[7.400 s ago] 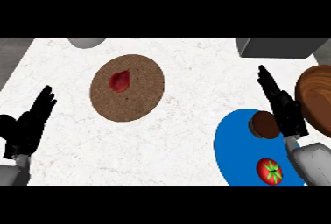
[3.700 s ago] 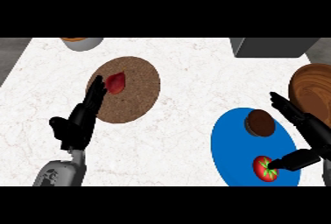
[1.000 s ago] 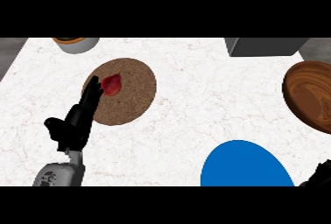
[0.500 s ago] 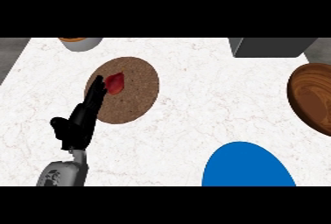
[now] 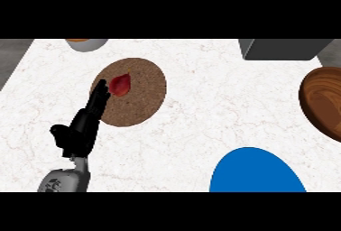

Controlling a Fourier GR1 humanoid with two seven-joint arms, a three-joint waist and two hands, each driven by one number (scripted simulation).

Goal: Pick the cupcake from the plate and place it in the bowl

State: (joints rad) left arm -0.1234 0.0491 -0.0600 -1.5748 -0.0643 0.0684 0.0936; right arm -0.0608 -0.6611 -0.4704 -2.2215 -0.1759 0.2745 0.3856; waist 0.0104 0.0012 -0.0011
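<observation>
A blue plate (image 5: 256,173) lies at the lower right with nothing on its visible part; no cupcake shows in the head view. A wooden bowl (image 5: 325,103) is cut off by the right edge. My left hand (image 5: 83,124) stretches over the left rim of a brown cork mat (image 5: 136,92), fingers straight, tips just left of a red item (image 5: 120,84) on that mat. The hand is open and holds nothing. My right hand is out of view.
A grey box (image 5: 286,48) stands at the back right. A small grey bowl with orange contents (image 5: 86,43) sits at the back left. The white marbled counter (image 5: 200,113) ends at a dark edge on the far left.
The view has shifted slightly, so the mat, bowl and plate sit a little further right. My left hand keeps its pose beside the red item. The right hand, seen earlier, is gone.
</observation>
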